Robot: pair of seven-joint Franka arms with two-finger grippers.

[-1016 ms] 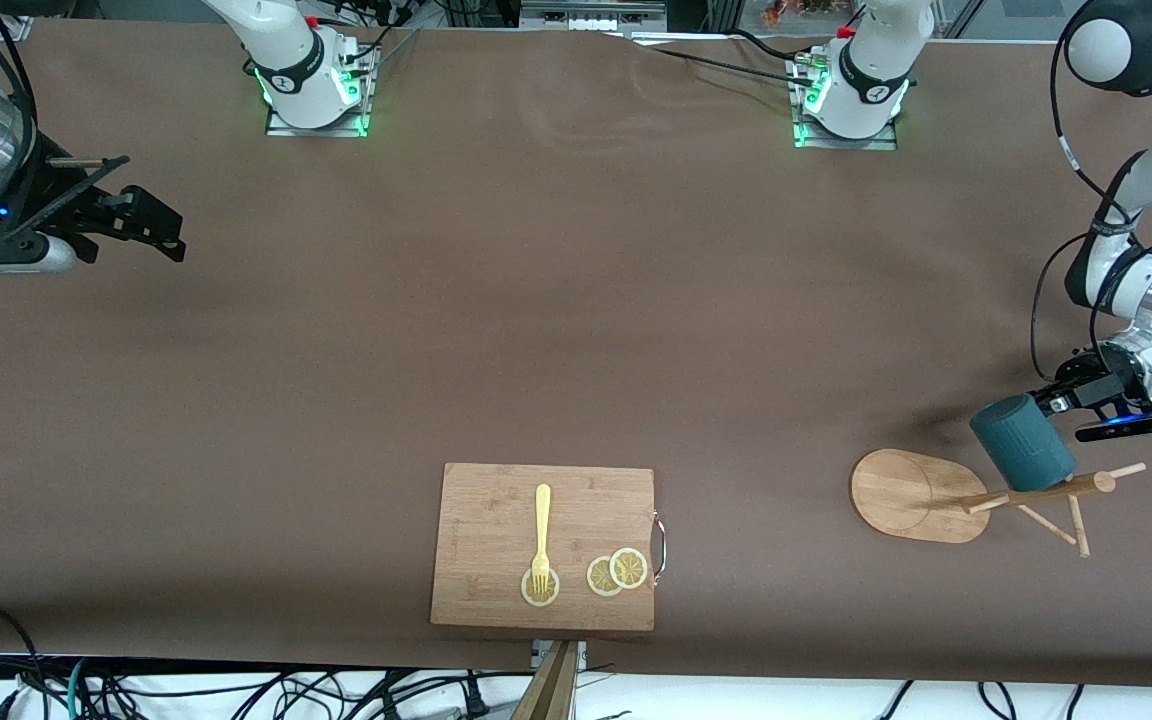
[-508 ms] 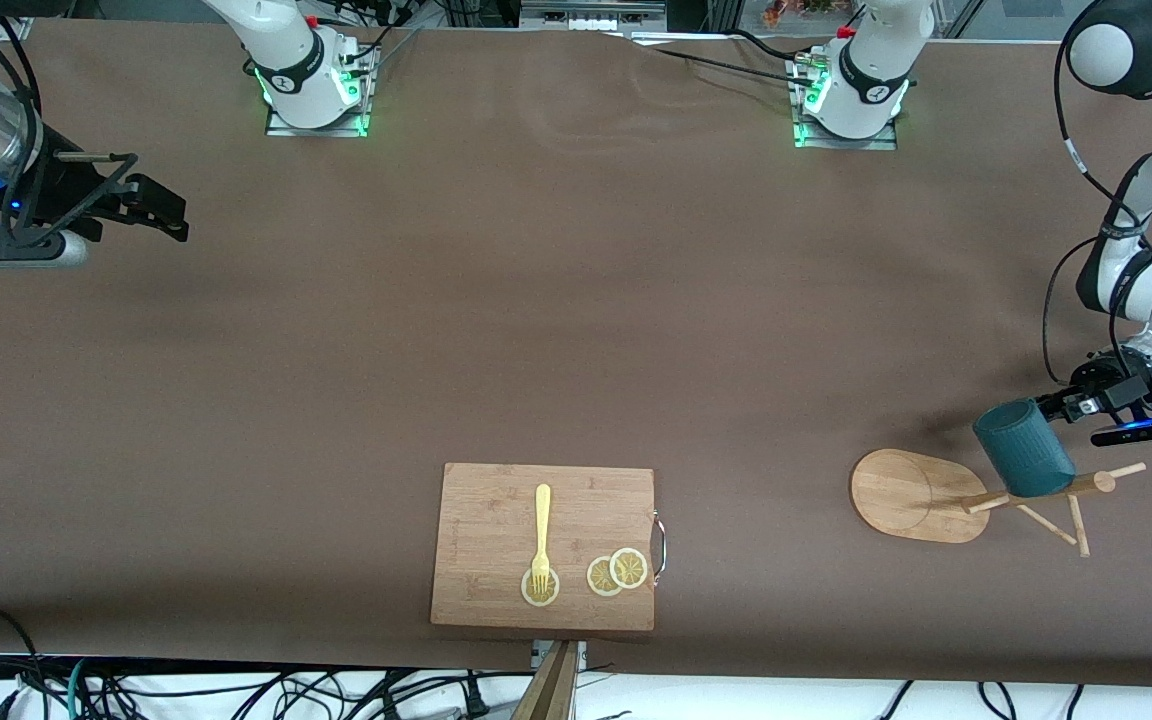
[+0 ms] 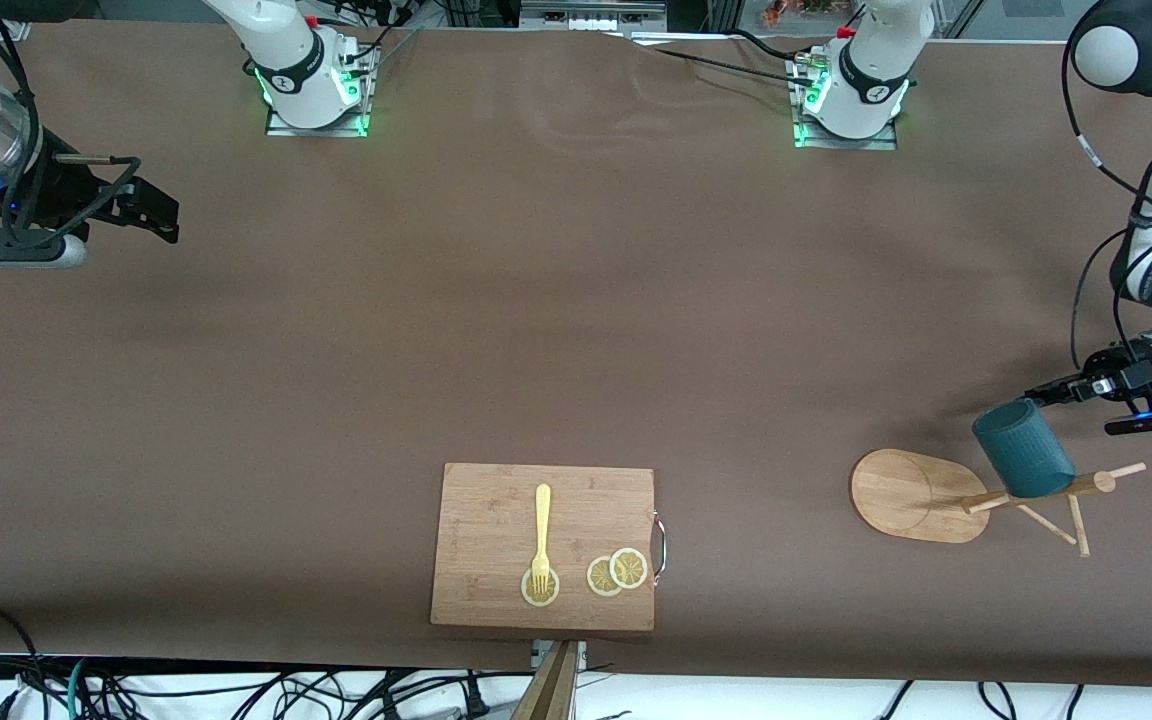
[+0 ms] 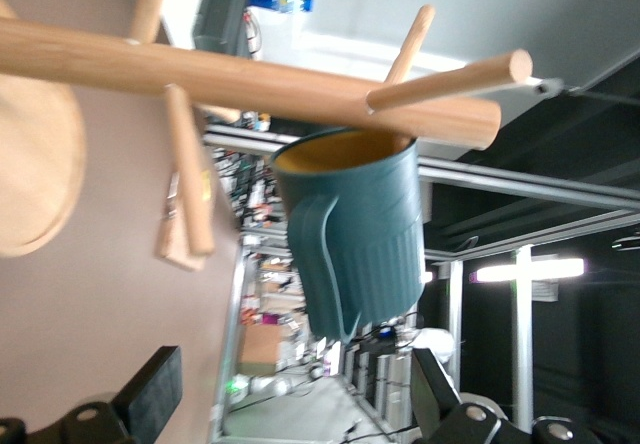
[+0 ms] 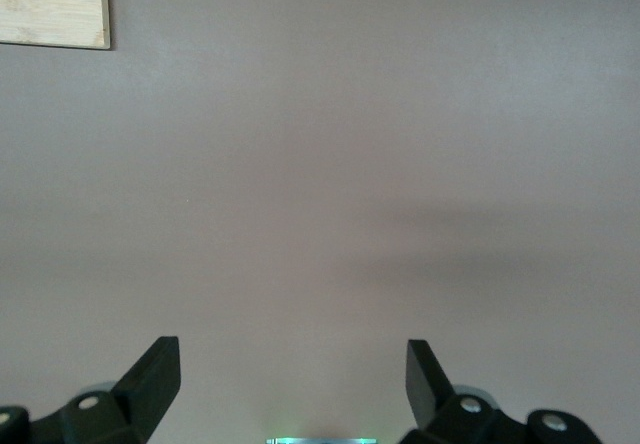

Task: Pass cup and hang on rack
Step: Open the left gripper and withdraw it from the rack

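1. Left gripper [image 3: 1056, 390], at the left arm's end of the table, hovers just beside the small dark teal ribbed cup [image 3: 1023, 447], clear of it. Left wrist view: the two black fingers [image 4: 150, 394] stand wide apart, nothing between them; the cup [image 4: 355, 229] hangs free, well apart from both.
2. Cup hangs with its side handle free, its open mouth over a thin angled peg of the light wooden mug-tree rack [image 3: 976, 495], mouth toward the central post [image 4: 250, 74]; yellow-tan inside shows.
3. Rack stands on its flat oval base [image 3: 911, 495] at the left arm's end of the table.
4. Right gripper [image 3: 151, 210] waits over the brown table [image 3: 536, 320] at the right arm's end. Right wrist view: fingers [image 5: 150, 379] spread wide, empty, bare tabletop below.
5. Rectangular bamboo cutting board [image 3: 496, 520] lies near the front edge, mid-table, carrying a yellow fork [image 3: 542, 535] and lemon slices [image 3: 617, 571]; fork tines rest on one slice.
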